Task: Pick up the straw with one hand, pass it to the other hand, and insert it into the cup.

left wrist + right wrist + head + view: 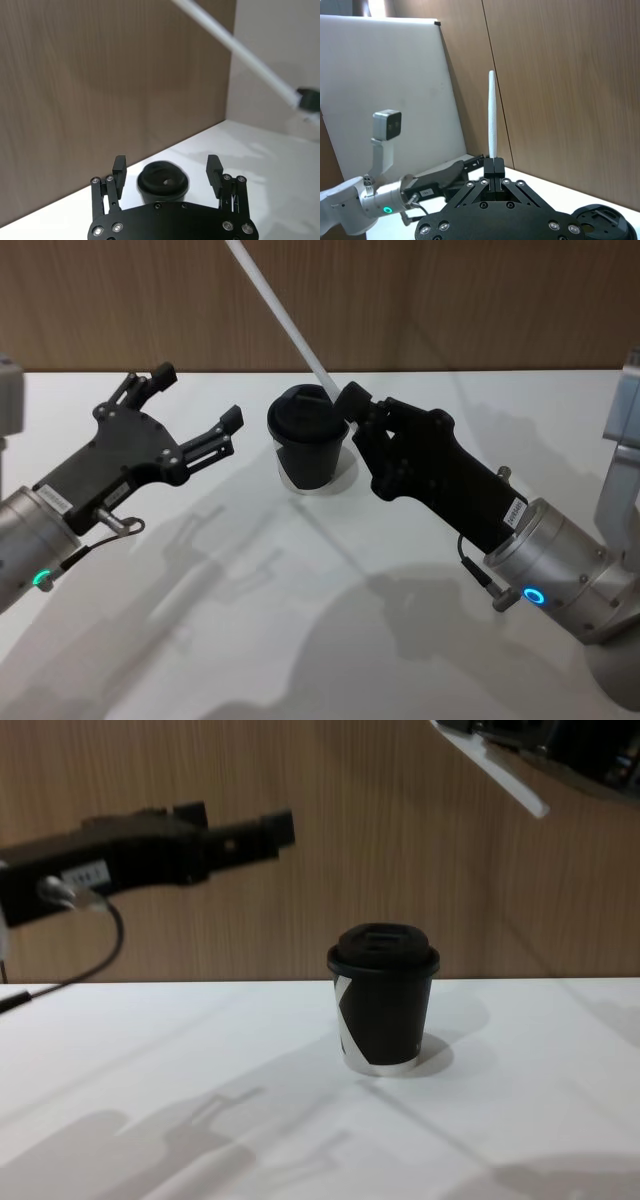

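Observation:
The black cup point(310, 445) with its domed lid stands upright on the white table, seen side-on in the chest view as cup point(383, 1000). My right gripper point(352, 400) is shut on the lower part of the white straw point(280, 310), which slants up and away to the left. From the chest, the straw's end point(505, 775) hangs well above the cup and to its right. My left gripper point(200, 395) is open and holds nothing, raised to the left of the cup. The left wrist view has the cup point(162, 182) lying beyond the open left gripper point(166, 167).
A wood-panelled wall point(450, 300) rises right behind the table point(250, 640). A thin dark cable with a metal plug point(110, 525) hangs at my left wrist. Bare table lies in front of the cup and to both sides.

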